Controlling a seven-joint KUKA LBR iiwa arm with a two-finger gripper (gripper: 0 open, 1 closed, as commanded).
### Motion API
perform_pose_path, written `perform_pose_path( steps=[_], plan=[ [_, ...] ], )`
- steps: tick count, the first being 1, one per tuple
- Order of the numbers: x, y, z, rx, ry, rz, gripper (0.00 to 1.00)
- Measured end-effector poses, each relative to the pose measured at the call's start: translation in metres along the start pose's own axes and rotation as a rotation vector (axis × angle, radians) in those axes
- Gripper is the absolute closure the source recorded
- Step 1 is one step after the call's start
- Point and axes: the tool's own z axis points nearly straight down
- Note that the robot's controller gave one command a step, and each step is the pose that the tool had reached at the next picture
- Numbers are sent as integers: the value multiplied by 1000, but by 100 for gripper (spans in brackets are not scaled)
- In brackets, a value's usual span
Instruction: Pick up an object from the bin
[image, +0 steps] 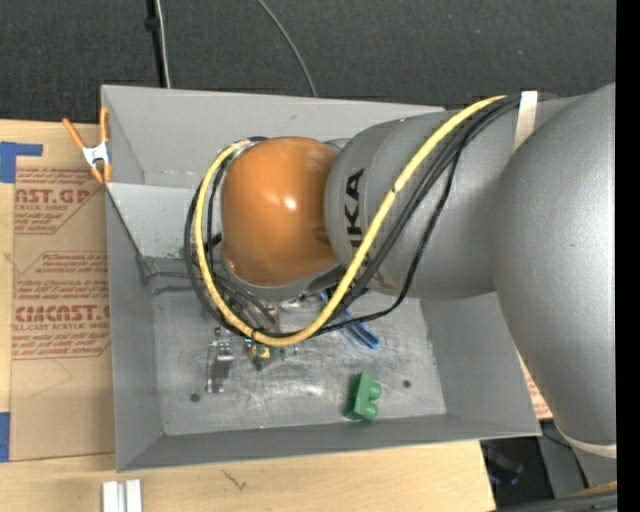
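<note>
My gripper (215, 368) reaches down below the orange cover to the bin floor in the left front part of the bin. I see nothing held in it. A small green block (362, 397) with a notched end lies on the floor near the front wall, well to the right of the gripper. A blue thing (362, 336) pokes out from under the arm near the middle of the bin; most of it is hidden, so its shape stays unclear.
The arm, its orange cover and its yellow and black cables hang over the back and middle of the bin and hide the floor there. The bin's sloped walls rise close on the gripper's left and front.
</note>
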Motion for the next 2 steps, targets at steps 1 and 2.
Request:
perform_pose_path(
  steps=[1, 2],
  plan=[
    [-29, -61, 93, 1, -3, -248, 0],
    [9, -148, 75, 3, -4, -259, 0]
  ],
)
